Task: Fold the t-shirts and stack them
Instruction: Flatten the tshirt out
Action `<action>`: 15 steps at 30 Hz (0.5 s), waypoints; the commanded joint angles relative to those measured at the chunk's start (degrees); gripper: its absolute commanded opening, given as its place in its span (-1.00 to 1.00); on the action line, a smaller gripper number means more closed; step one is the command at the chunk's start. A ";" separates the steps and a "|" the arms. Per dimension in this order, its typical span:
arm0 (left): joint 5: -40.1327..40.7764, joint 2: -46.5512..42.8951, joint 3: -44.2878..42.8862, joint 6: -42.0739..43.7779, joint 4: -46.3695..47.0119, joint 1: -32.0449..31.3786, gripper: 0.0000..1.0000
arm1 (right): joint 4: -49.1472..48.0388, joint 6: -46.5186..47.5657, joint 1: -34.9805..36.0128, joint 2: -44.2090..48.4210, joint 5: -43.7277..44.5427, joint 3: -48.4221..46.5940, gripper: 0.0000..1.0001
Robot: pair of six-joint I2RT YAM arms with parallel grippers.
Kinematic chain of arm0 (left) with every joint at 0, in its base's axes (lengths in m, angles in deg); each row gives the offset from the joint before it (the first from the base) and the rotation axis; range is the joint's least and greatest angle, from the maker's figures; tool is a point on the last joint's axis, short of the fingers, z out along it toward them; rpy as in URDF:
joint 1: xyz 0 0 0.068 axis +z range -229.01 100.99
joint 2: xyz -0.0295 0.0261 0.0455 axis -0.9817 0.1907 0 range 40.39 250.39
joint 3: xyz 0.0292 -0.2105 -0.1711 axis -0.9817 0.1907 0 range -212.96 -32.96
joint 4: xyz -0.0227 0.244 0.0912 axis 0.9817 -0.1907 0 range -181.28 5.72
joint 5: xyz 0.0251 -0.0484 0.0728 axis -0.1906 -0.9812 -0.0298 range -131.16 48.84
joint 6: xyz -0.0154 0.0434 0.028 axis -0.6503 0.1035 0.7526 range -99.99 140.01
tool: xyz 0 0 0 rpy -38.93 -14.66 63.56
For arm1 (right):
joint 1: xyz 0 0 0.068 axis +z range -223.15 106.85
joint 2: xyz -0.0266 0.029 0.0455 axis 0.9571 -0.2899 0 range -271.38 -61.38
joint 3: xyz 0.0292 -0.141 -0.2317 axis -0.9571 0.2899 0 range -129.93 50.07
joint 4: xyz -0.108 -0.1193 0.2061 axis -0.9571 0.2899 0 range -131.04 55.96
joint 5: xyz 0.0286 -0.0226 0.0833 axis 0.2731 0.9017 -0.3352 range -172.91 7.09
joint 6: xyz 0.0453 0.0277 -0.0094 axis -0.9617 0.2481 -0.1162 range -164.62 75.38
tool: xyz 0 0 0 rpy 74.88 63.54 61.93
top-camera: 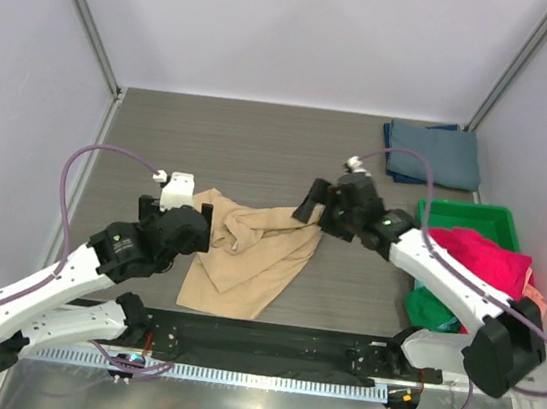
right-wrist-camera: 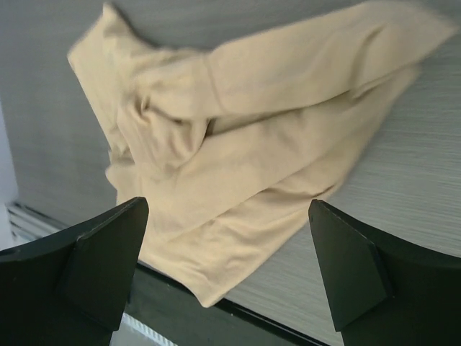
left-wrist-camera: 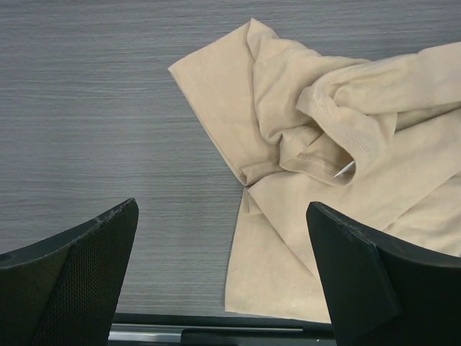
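Note:
A tan t-shirt (top-camera: 246, 256) lies crumpled and partly spread on the table near its front edge. It also shows in the left wrist view (left-wrist-camera: 338, 144) and in the right wrist view (right-wrist-camera: 252, 144). My left gripper (top-camera: 207, 228) is open and empty, just above the shirt's left edge; the gripper (left-wrist-camera: 223, 274) has its jaws wide apart. My right gripper (top-camera: 312, 205) is open and empty above the shirt's upper right corner, and this gripper (right-wrist-camera: 227, 267) holds nothing. A slate blue-grey t-shirt (top-camera: 432, 153) lies folded at the back right. A magenta t-shirt (top-camera: 478, 257) fills the bin.
A green plastic bin (top-camera: 469, 210) stands at the right edge with more cloth in it, a peach bit (top-camera: 536, 296) showing. A black strip (top-camera: 256, 338) runs along the table's front edge. Walls close in the left, back and right sides.

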 commanded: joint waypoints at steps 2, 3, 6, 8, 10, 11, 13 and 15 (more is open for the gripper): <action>-5.03 2.20 0.61 0.24 10.49 4.57 0.99 | -3.72 -1.23 10.10 -7.27 6.85 -3.74 0.99; -7.69 3.08 0.88 0.77 12.25 6.41 1.00 | -3.54 -0.97 11.51 -9.37 7.30 -4.10 0.99; -18.94 7.99 1.15 1.91 18.67 14.06 0.91 | -2.50 -0.01 11.61 -9.92 11.57 -4.19 0.99; -22.38 10.55 0.62 2.88 22.45 16.97 0.88 | 0.30 0.70 11.26 -8.43 15.63 -4.54 0.99; -24.85 15.03 -0.25 3.14 25.96 18.29 0.88 | 1.03 1.75 8.64 -6.42 18.03 -3.93 0.99; -25.81 16.87 -0.87 3.15 27.02 18.64 0.88 | 1.20 2.10 7.14 -5.97 17.42 -3.58 0.99; -29.33 22.23 -2.45 3.32 29.92 18.74 0.86 | 1.46 3.24 3.89 -4.65 15.48 -2.44 0.99; -34.05 26.10 -5.96 3.41 31.68 18.82 0.83 | 1.73 3.69 -0.59 -2.20 15.04 -1.38 0.99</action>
